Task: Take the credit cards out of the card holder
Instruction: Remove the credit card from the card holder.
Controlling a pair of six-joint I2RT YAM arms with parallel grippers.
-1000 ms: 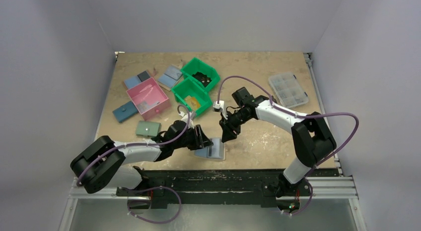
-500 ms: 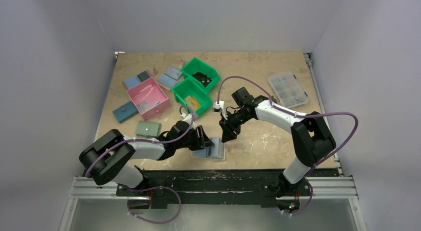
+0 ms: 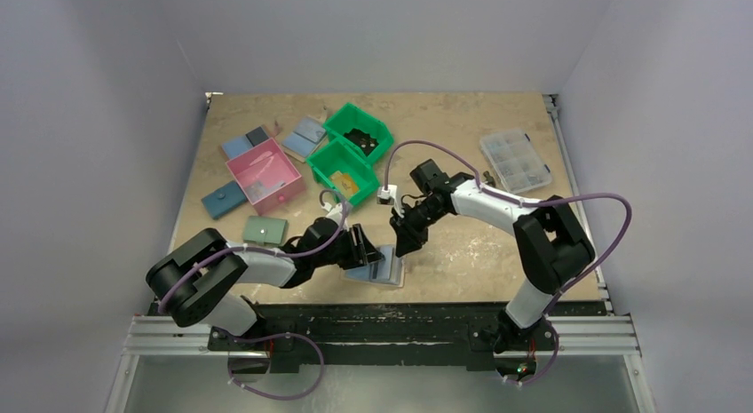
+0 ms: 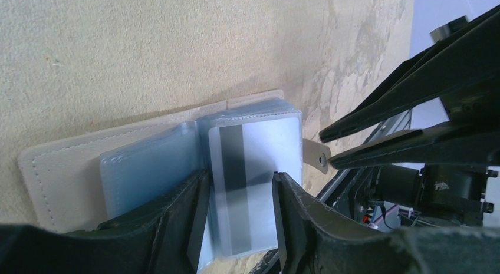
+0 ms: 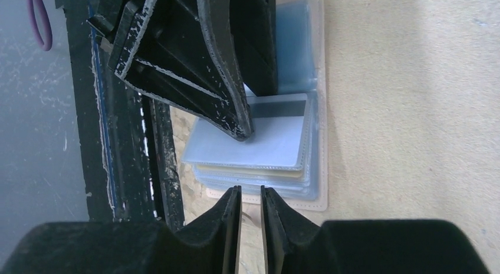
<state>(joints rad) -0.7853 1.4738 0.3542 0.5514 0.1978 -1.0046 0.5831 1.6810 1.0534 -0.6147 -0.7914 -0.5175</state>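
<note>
The card holder lies open near the table's front edge, beige outside, with a stack of clear blue sleeves. The top sleeve holds a pale credit card with a grey stripe, and a yellowish card edge shows in a sleeve below. My left gripper is open, its fingertips set down on the sleeves either side of the grey stripe. My right gripper hovers at the holder's right edge, jaws a narrow gap apart. The holder's snap tab sits at their tips.
Two green bins, a pink box, a sage-green wallet, a dark-blue wallet and more flat wallets lie at the back left. A clear organiser box stands at the back right. The black rail runs just below the holder.
My right gripper's jaws have narrowed and it has edged closer to the holder. The left gripper's fingers spread slightly and stay on the sleeves.
</note>
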